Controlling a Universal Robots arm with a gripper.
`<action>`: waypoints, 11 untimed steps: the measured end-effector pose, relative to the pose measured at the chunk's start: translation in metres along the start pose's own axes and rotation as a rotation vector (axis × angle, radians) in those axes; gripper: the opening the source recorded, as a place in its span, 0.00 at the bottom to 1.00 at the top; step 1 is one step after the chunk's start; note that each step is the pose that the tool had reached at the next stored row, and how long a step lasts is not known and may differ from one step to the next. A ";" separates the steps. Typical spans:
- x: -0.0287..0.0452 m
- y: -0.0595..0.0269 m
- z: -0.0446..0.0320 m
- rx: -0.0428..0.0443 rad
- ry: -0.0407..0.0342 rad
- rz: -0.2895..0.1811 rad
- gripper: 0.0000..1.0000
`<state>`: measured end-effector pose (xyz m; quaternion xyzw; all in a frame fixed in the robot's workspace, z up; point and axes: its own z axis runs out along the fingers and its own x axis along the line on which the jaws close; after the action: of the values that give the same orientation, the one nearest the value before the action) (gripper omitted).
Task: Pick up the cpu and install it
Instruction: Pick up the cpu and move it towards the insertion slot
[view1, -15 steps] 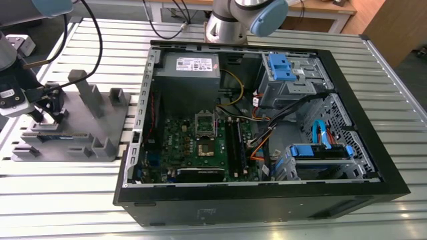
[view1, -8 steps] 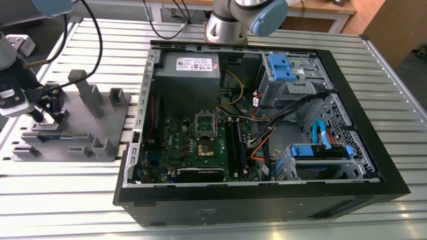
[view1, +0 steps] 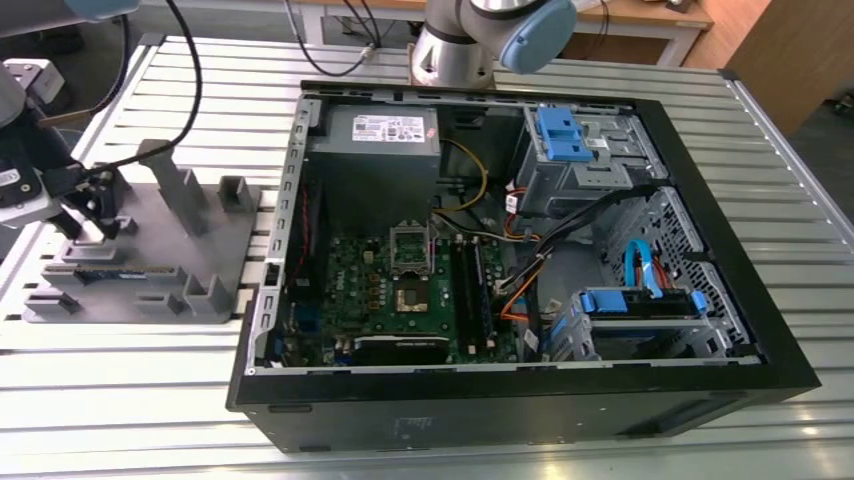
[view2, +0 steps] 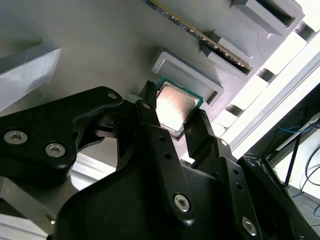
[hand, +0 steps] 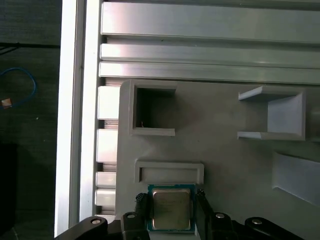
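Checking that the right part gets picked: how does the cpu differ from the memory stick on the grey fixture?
The cpu is a small square with a shiny metal top; the memory stick is long and thin. The cpu lies flat at the gripper; the memory stick stands on edge, apart from it. Both rest on the grey fixture.

The end effector (hand: 171, 201) has its black fingers (hand: 142, 206) pressed to opposite edges of the cpu (hand: 171, 212), whose silver top faces the camera. Just beyond them on the grey holder (hand: 225, 165) lies a rectangular frame (hand: 169, 164), farther out a square pocket (hand: 152, 111), then the slatted worktop (hand: 200, 30).
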<state>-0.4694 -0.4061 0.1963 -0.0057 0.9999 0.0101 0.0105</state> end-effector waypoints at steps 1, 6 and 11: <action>0.0000 0.0000 -0.0014 0.0000 0.0000 0.000 0.47; -0.0002 0.0002 -0.0076 -0.0001 -0.0002 0.000 0.47; -0.0001 0.0001 -0.0069 0.0000 0.0001 0.000 0.47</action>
<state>-0.4694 -0.4062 0.2032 -0.0058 0.9999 0.0101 0.0104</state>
